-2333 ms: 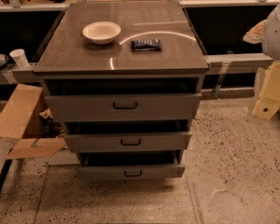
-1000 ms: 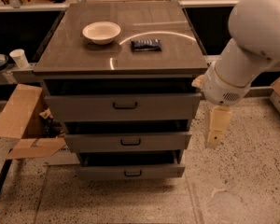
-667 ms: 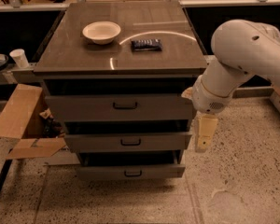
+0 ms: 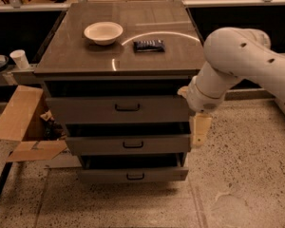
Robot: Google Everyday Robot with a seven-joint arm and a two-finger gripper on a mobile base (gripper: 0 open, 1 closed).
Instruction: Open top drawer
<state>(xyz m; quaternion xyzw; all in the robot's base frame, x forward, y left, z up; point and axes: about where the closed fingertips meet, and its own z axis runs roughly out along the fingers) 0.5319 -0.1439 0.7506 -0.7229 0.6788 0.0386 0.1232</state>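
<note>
The top drawer (image 4: 85, 110) is the tallest grey front of three in the cabinet, with a small black handle (image 4: 127, 108) at its centre. It stands a little way out, with a dark gap above it. My gripper (image 4: 200, 130) hangs down at the cabinet's right edge, beside the right ends of the top and middle drawers. It is well to the right of the handle and holds nothing that I can see. The white arm (image 4: 237, 61) reaches in from the right.
The middle drawer (image 4: 85, 145) and bottom drawer (image 4: 99, 175) sit below, each slightly out. A white bowl (image 4: 103, 32) and a dark packet (image 4: 149, 45) lie on the cabinet top. An open cardboard box (image 4: 23, 122) and a paper cup (image 4: 20, 59) stand at the left.
The arm has swung in from the right and the gripper has moved left, up to the cabinet's right edge. The drawers have not moved.
</note>
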